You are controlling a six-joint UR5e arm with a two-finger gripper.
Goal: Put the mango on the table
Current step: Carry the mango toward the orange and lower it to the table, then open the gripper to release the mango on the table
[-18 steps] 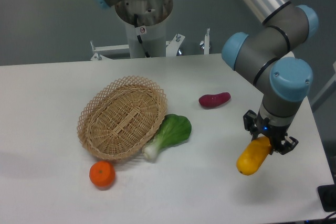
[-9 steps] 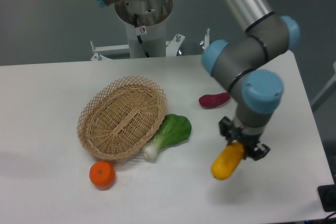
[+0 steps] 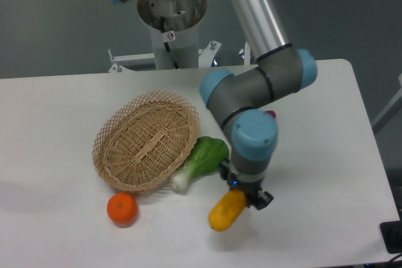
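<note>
The 1 camera looks down at the big flat white table [image 3: 63, 230] from the front. The landmark here is the oval woven wicker basket [image 3: 146, 140], which sits on the table.

The grey robot arm with light blue joint caps [image 3: 254, 133] reaches down to the right of the basket. Its black two-finger gripper [image 3: 242, 194] is closed around the top end of the smooth, long yellow-orange mango [image 3: 227, 210]. The mango is to the lower right of the basket, well apart from it. It hangs tilted, with its free end pointing down and to the left. A soft shadow lies on the table under it (whether the low end touches the table cannot be told).

A green leafy bok choy with a white stem [image 3: 203, 160] lies just beside the right edge of the basket, with its white stem end close to the basket rim. A round orange citrus fruit [image 3: 122, 209] sits on the table below the basket, near its lower edge. To the right of the basket, behind the arm, only a tiny piece of a dark red-purple sweet potato [image 3: 271, 115] peeks out.

Behind the basket, at the far edge of the table, stands the round grey metal base of the arm [image 3: 171, 20].
</note>
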